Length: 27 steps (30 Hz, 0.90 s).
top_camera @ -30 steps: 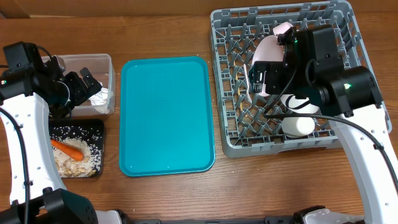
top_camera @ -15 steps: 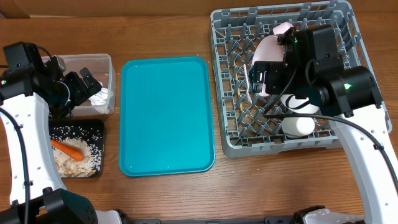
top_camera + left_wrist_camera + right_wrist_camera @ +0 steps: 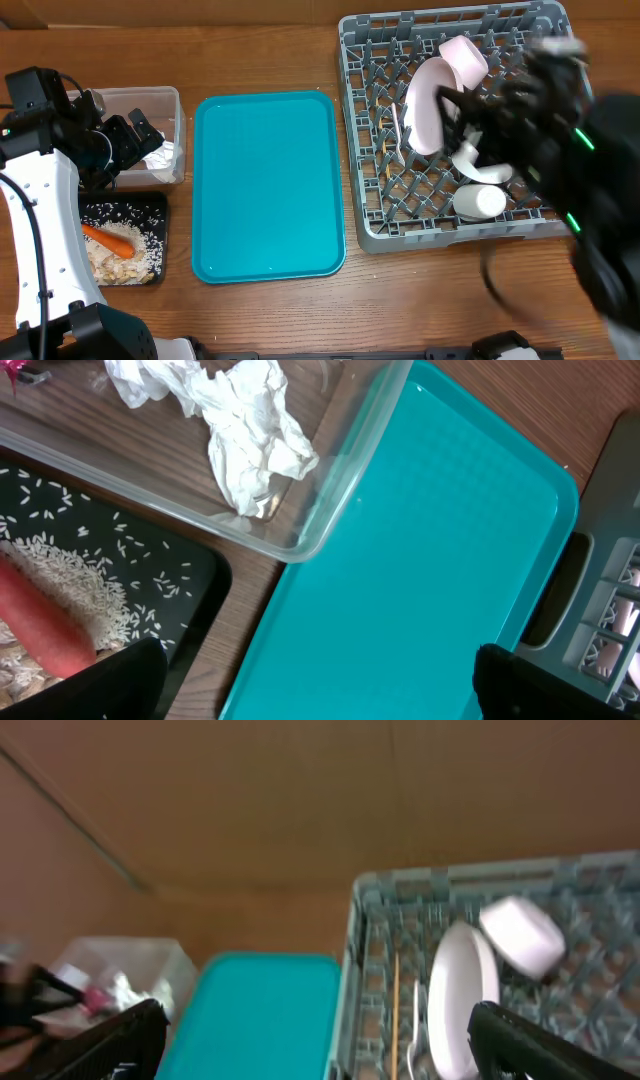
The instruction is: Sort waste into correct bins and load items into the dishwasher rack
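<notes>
Because the left gripper's (image 3: 320,685) fingertips stand wide apart with nothing between them, it holds nothing. It hangs over the corner where the tub (image 3: 330,510) and the black tray (image 3: 190,575) nearly meet the teal tray (image 3: 430,540). The right gripper (image 3: 320,1045) is likewise spread and empty.

The tissues (image 3: 245,435) and a scrap of red wrapper (image 3: 15,370) lie in the tub. The carrot (image 3: 40,630) and rice (image 3: 80,580) lie in the black tray. The plate (image 3: 462,990) stands on edge in the rack (image 3: 365,920), with the pink bowl (image 3: 520,935) just beside it and the chopsticks (image 3: 396,1010) to its left. The teal tray looks bare, so the sorting seems about finished.

If anything needs moving, the tissues should be light and soft, and a pinch on any fold would do. The plate is probably stiff, slick and breakable, best taken by its upper rim.

The left arm reaches in from the table's left edge, its wrist angled down over the tub. The right arm is a blur over the rack's right half. Its wrist camera looks from high up across the rack toward the tub.
</notes>
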### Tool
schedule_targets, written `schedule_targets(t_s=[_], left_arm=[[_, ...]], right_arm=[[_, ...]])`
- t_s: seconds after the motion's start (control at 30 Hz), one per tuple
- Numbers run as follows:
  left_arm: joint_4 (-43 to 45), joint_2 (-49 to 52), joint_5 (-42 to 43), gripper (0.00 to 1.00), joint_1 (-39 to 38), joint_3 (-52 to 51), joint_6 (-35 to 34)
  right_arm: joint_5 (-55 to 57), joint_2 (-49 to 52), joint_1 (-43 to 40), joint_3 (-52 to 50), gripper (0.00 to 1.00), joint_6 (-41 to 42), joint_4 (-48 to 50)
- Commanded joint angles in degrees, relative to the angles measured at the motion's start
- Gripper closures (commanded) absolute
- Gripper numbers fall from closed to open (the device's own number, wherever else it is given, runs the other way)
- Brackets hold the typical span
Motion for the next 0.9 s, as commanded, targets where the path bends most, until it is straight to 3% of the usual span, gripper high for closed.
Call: schedule_targets(t_s=[0.0,0.3,0.47,0.87], left_arm=[[0.0,-1.2,0.3,0.00,-0.1,1.0,-0.3],[0.0,-1.2,0.3,0.00,-0.1,1.0,-0.3],[0.0,-1.2,0.3,0.00,-0.1,1.0,-0.3],[0.0,-1.2,0.3,0.00,-0.1,1.0,-0.3]], right_arm=[[1.8,-9.2,-0.1,-5.1,0.00,0.0,1.8],[8.1,-34.1,-0.2,-24.3,0.00,0.0,5.2],[6.6,-44.5,-3.8,-36.6,0.00,0.2,12.2],[0.0,-55.9,-9.2,-61.8,0.00,0.9,36.2]])
